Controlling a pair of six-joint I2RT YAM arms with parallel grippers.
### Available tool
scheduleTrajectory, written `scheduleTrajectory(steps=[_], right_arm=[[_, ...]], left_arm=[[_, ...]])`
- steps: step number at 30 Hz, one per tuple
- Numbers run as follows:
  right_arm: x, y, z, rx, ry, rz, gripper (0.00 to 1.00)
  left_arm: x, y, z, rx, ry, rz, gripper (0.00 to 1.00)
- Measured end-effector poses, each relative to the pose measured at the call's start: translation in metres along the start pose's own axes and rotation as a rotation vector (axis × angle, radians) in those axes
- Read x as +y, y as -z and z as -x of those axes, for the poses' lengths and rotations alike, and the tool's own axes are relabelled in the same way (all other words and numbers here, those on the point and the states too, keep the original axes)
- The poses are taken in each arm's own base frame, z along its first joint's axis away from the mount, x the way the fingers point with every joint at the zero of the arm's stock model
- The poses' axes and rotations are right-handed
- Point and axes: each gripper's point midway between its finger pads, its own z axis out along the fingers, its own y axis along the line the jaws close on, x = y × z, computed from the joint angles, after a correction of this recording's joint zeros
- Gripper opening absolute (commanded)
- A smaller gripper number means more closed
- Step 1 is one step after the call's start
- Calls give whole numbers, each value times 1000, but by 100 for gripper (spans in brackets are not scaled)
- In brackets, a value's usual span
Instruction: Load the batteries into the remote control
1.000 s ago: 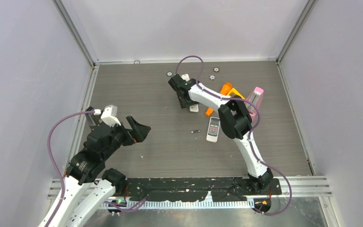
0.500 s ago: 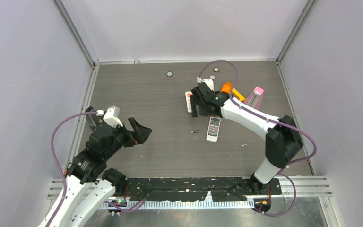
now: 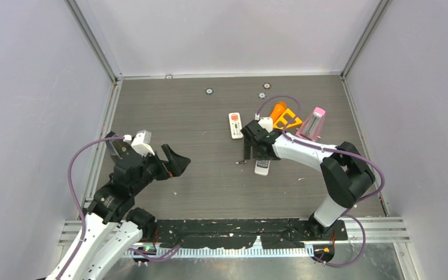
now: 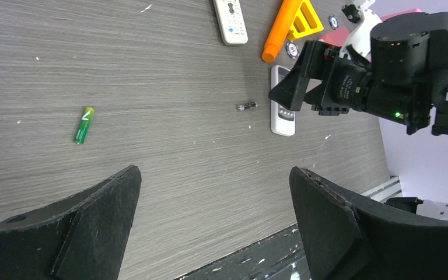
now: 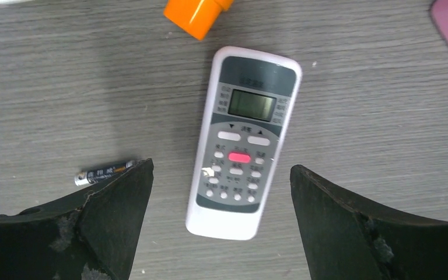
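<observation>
A white remote with a display [image 5: 243, 140] lies face up on the table; it also shows in the top view [image 3: 262, 169] and the left wrist view [image 4: 282, 121]. My right gripper [image 5: 220, 169] is open and hovers over its lower half, one finger on either side, and shows in the top view [image 3: 252, 149]. A dark battery [image 5: 105, 172] lies just left of that remote, by the left finger, and shows in the top view [image 3: 241, 162]. A green battery [image 4: 83, 124] lies alone on the table. My left gripper [image 4: 214, 172] is open and empty. The purple battery is out of view.
A smaller white remote [image 3: 235, 124] lies behind the right gripper. An orange tool [image 3: 280, 114] and a pink object [image 3: 314, 122] lie at the back right. Small round discs [image 3: 209, 91] sit near the back wall.
My right arm has swung from the small remote at the back down and forward over the display remote. The left arm has barely moved.
</observation>
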Motion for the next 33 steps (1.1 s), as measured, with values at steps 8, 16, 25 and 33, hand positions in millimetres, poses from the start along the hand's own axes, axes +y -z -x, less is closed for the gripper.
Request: scheduleTrajectory(steps=[8, 16, 25, 33], right_arm=[[3, -19, -14, 26, -80, -11, 83], [0, -26, -21, 24, -154, -19, 75], [2, -29, -19, 3, -181, -6, 47], [6, -20, -21, -1, -124, 87, 34]], left_arm=[[1, -1, -1, 3, 5, 3, 100], [2, -4, -3, 16, 7, 13, 100], [4, -6, -5, 27, 10, 21, 100], [-11, -8, -4, 36, 4, -51, 100]])
